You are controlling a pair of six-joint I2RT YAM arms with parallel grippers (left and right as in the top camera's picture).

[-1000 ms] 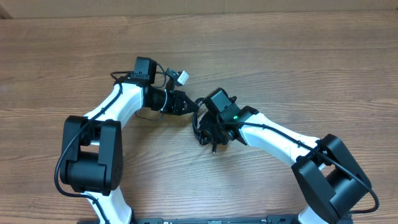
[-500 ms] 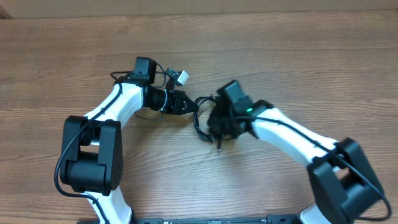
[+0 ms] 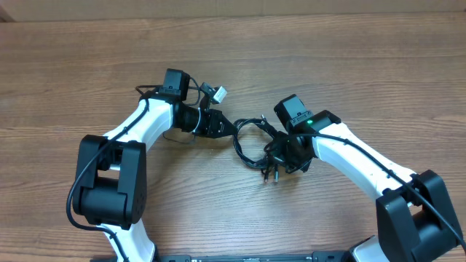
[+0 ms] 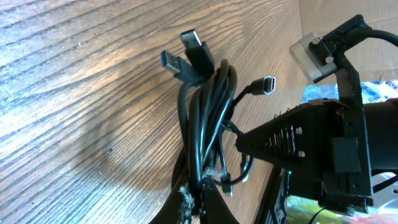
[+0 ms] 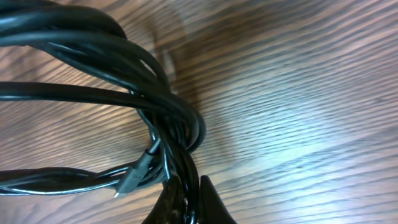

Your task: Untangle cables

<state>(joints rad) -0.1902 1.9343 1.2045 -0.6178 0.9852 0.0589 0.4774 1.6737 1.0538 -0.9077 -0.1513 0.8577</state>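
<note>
The cables (image 3: 246, 140) are thin black cords in a loose tangled loop on the wooden table, stretched between both grippers. My left gripper (image 3: 230, 127) is shut on the loop's left end. The left wrist view shows its jaws (image 4: 200, 190) pinching several strands of the cables (image 4: 208, 112), with two USB plugs (image 4: 188, 55) and a small plug (image 4: 267, 84) sticking out beyond. My right gripper (image 3: 280, 151) is shut on the loop's right side. In the right wrist view it (image 5: 186, 186) clamps the cables (image 5: 124, 93) beside a small dark plug (image 5: 134, 176). Loose plug ends (image 3: 271, 175) trail below the right gripper.
Bare wooden table (image 3: 349, 65) surrounds the arms. The left arm's own pale wrist camera with its cable sticks out above its wrist. The right arm's wrist and camera (image 4: 323, 143) fill the right side of the left wrist view, close to the bundle.
The right gripper has shut on the cables and moved right and a little down, drawing the bundle out into a wider loop. The left arm shifted slightly right, still gripping.
</note>
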